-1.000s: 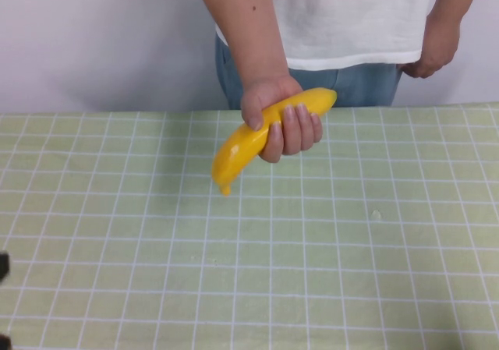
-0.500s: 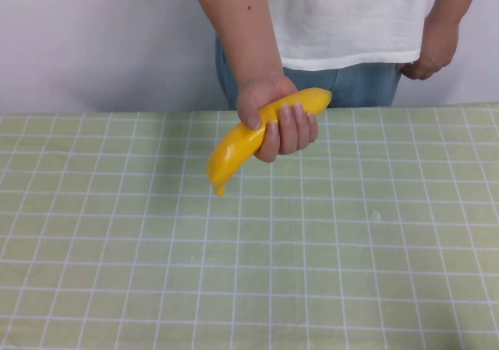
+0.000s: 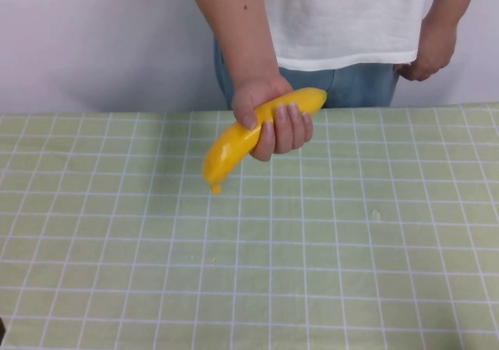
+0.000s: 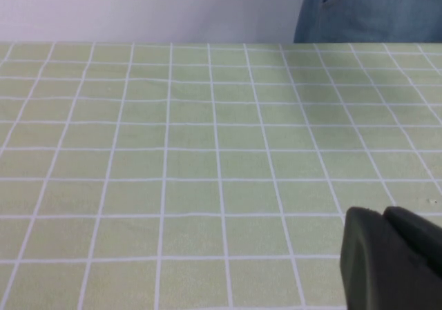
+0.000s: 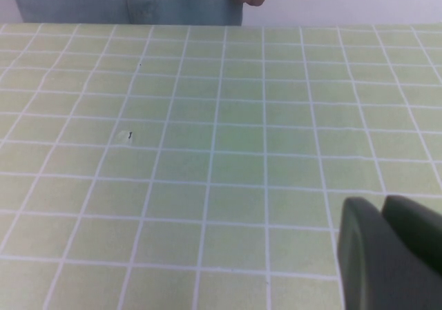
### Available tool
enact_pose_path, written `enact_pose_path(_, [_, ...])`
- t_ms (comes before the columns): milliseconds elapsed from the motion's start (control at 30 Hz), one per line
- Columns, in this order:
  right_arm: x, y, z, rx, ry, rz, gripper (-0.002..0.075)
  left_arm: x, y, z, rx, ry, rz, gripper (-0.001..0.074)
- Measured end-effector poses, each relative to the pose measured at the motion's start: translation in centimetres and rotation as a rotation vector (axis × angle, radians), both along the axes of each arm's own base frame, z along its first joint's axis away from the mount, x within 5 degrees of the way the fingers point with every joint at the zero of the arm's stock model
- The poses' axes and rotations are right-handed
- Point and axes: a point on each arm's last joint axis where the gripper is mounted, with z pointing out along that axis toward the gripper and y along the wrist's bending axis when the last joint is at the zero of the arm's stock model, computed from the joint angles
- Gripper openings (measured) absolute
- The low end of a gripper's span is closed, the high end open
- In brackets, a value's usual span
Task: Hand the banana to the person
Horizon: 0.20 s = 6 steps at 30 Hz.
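The person (image 3: pixel 351 22) stands behind the table in a white T-shirt and blue jeans. Their hand (image 3: pixel 273 112) grips the yellow banana (image 3: pixel 234 143) and holds it in the air over the far middle of the table, its tip pointing down to the left. My left gripper (image 4: pixel 383 213) is shut and empty, low over the near part of the table; the person's jeans (image 4: pixel 373 10) show beyond the far edge. My right gripper (image 5: pixel 381 203) is shut and empty too, also near the front. Neither gripper shows in the high view, and both are far from the banana.
The table carries a green cloth with a white grid (image 3: pixel 312 272). A small speck (image 3: pixel 376 214) lies on it right of the middle and also shows in the right wrist view (image 5: pixel 125 137). The person's other hand (image 3: pixel 421 58) hangs at their side. A white wall stands behind.
The person's hand has drawn the banana slightly left and back. The dark bit of my left arm at the lower left edge of the high view has dropped lower.
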Motion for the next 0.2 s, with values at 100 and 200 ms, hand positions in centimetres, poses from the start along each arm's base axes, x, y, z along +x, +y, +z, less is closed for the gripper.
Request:
enact_pose_path(100, [0.0,0.0,0.0,0.0,0.0,0.0,-0.0007,-0.01,0.0,-0.03,-0.001,0.004,0.0,-0.0003])
enact_pose_path(200, [0.0,0.0,0.0,0.0,0.0,0.0,-0.0007,-0.01,0.0,-0.03,-0.001,0.004,0.0,-0.0003])
